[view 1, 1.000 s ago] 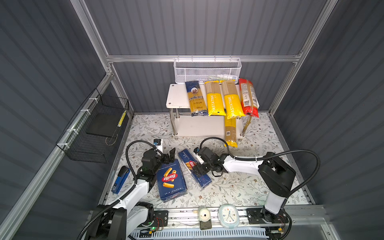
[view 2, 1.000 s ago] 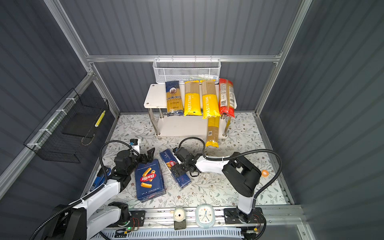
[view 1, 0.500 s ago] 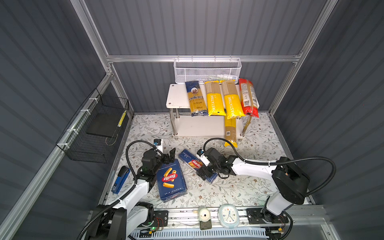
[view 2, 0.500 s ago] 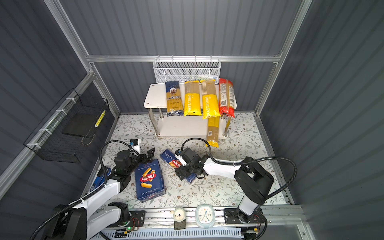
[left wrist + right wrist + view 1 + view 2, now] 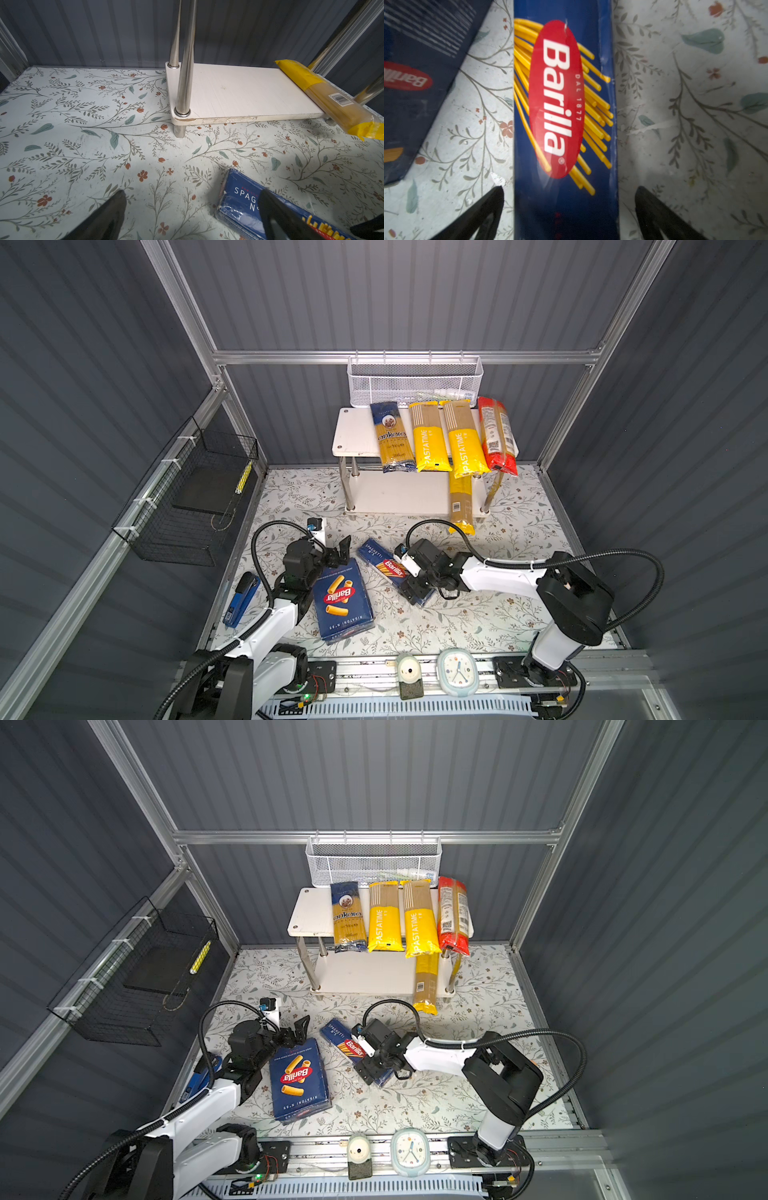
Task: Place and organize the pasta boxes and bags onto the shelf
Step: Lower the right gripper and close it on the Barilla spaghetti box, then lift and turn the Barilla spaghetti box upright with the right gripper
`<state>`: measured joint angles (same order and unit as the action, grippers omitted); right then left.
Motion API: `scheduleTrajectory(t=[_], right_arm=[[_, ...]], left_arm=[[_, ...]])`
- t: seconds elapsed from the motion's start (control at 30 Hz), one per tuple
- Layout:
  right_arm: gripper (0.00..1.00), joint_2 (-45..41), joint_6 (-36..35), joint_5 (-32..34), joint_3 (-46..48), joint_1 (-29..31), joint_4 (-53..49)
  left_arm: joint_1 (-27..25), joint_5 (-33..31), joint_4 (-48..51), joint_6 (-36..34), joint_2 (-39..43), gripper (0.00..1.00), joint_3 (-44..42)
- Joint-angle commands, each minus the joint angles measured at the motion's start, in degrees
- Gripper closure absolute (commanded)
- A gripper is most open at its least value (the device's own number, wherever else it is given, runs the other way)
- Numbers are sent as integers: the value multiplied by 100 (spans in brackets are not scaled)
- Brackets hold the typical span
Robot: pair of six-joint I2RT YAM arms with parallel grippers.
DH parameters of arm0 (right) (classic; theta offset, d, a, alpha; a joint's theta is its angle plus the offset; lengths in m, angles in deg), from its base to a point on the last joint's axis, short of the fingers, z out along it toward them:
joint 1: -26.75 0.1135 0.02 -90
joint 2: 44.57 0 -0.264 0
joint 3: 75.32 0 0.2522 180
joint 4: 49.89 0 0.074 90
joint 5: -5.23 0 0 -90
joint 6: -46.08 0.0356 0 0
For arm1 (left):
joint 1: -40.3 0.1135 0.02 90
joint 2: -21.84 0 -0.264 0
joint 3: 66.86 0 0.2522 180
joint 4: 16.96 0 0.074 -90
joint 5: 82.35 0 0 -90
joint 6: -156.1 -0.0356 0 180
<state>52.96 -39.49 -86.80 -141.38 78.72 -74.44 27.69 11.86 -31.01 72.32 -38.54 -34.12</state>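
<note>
The long narrow Barilla pasta box (image 5: 384,568) (image 5: 564,124) lies flat on the floral table. My right gripper (image 5: 415,593) (image 5: 566,189) is open and straddles its near half, one fingertip on each side, neither touching. The wide Barilla pasta box (image 5: 340,599) (image 5: 297,1081) lies to its left. At that box's far edge my left gripper (image 5: 338,549) (image 5: 191,192) hangs open and empty. On the shelf's (image 5: 357,435) top board lie several bags: blue Ankara (image 5: 392,437), two yellow PASTATIME (image 5: 430,439), one red (image 5: 494,435). A yellow-clear bag (image 5: 460,499) (image 5: 332,101) lies on the lower board, its end overhanging the front edge.
A white mesh basket (image 5: 415,383) hangs on the back wall above the shelf. A black wire basket (image 5: 195,497) hangs on the left wall. A blue stapler (image 5: 241,599) lies at the table's left edge. A clock (image 5: 457,670) and a small timer (image 5: 409,672) sit on the front rail.
My right arm has swung out to the right, and its gripper has slid along the narrow box toward the box's near end. The left arm has not moved.
</note>
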Motion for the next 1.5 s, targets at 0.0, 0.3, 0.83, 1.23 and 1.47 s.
scheduleTrajectory(t=[0.0,0.3,0.83,1.23,1.47], right_arm=[[1,154,-83,-87,-166,41,-48],[1,404,-52,-100,-255,59,137],[15,799,-203,-461,-255,49,384],[32,603,28,-554,-176,51,506],[46,550,304,-576,-137,59,800]], left_arm=[[13,-18,47,-7,64,0,-27],[12,10,48,-15,57,1,-23],[12,36,52,-26,34,0,0],[12,43,63,-33,23,1,8],[12,36,57,-28,31,1,5]])
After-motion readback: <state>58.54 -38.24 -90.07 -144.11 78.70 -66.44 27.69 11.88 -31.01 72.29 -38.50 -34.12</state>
